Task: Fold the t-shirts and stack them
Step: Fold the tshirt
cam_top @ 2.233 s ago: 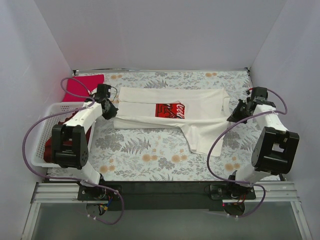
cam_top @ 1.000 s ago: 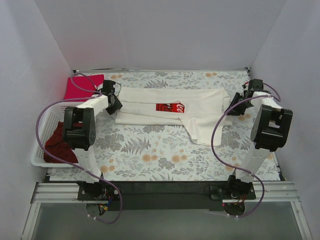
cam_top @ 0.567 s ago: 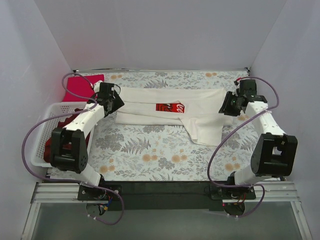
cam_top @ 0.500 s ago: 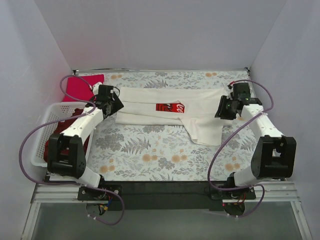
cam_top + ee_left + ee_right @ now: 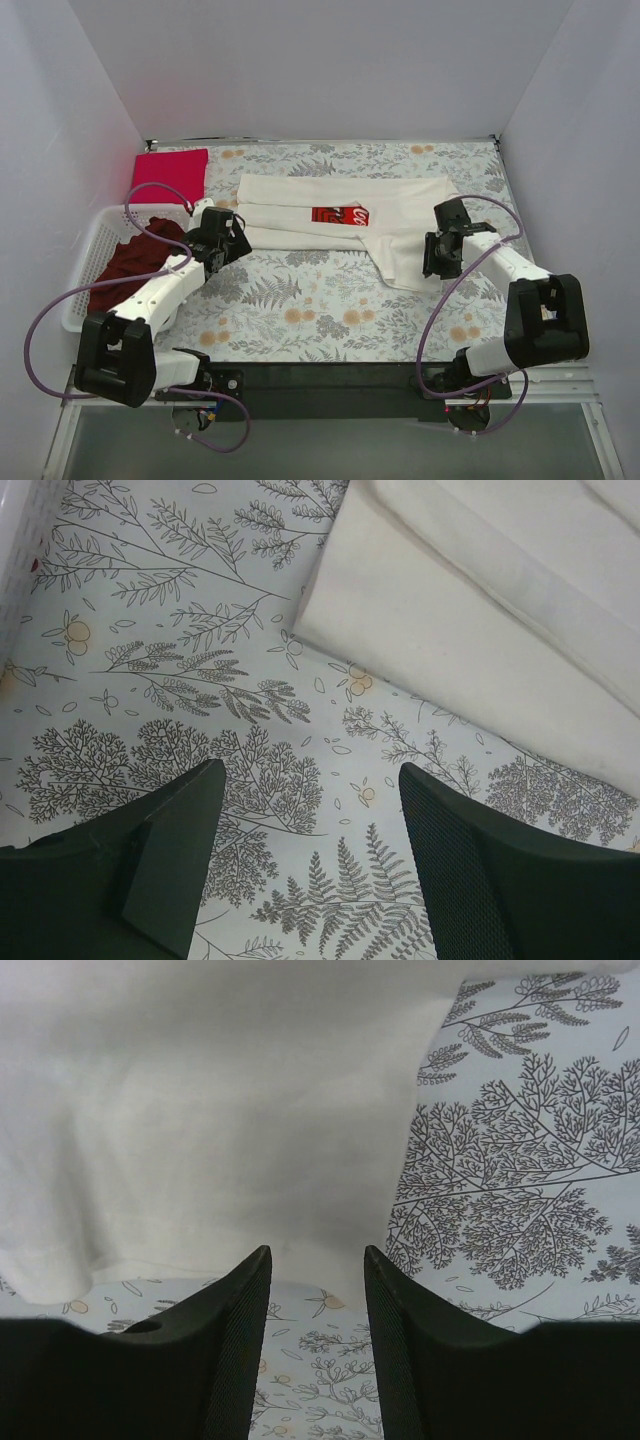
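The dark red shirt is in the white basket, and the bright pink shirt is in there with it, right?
Not quite. The dark red shirt is in the white basket, but the bright pink shirt lies flat on the table behind the basket, at the far left corner. The top external view shows it.

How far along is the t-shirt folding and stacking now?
Done: the crimson-pink t-shirt lies folded at far left. In hand: the cream-white t-shirt is partly folded, one flap sticking out; left gripper and right gripper open near it. Left: the maroon t-shirt, crumpled in the basket.
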Robot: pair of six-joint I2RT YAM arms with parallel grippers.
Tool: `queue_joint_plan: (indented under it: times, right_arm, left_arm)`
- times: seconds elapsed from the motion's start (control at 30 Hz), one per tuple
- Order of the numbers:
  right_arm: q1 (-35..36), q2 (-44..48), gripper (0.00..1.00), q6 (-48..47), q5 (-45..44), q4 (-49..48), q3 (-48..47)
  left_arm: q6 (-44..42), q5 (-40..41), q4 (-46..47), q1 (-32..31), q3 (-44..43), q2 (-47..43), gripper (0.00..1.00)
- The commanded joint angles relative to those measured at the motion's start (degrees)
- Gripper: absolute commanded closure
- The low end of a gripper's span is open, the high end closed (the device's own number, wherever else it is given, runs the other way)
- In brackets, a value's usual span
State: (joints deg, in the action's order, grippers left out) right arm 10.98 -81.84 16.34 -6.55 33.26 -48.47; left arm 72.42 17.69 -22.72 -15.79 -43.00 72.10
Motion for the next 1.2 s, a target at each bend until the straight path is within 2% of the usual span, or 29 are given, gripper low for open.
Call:
queue_joint_plan:
  times: [0.0, 0.5, 0.6, 0.7, 0.73, 0.87, 0.93, 1.17]
  right_arm:
    - [-0.08, 1.07, 0.51, 1.59, -4.43, -1.26, 1.18]
    - [-1.93, -1.57, 0.51, 2.82, -4.53, -5.48, 4.00]
    - [-2.46, -2.27, 0.58, 2.29, -3.48, -5.57, 4.17]
    - [-2.37, -2.71, 0.82, 1.94, -2.77, -5.92, 4.00]
    - [-2.46, -2.53, 0.98, 1.42, -2.68, -6.10, 3.30]
    - [-2.46, -2.70, 0.99, 0.19, -2.42, -5.75, -1.79]
    - [-2.37, -3.14, 0.99, -0.43, -1.54, -5.75, -7.58]
    - [-2.37, -14.63, 0.99, -3.85, 2.15, -6.36, -29.38]
  left_arm:
    - [-1.05, 1.99, 3.38, -0.21, 0.55, -0.55, 0.31]
    - [-1.14, 1.56, 3.82, -0.29, 0.64, -0.20, 0.31]
    - [-1.14, 1.47, 3.82, -0.29, 0.38, 0.15, 0.31]
    - [-1.14, 1.38, 3.91, -0.29, 0.38, 0.41, 0.31]
    - [-1.23, 1.47, 3.82, -0.21, 0.38, 0.41, 0.31]
    - [-1.23, 1.56, 3.82, -0.29, 0.55, 0.59, 0.31]
    - [-1.32, 1.38, 3.82, -0.20, 0.38, 0.85, 0.31]
    - [-1.41, 1.82, 3.82, -0.29, 0.38, 1.56, 0.32]
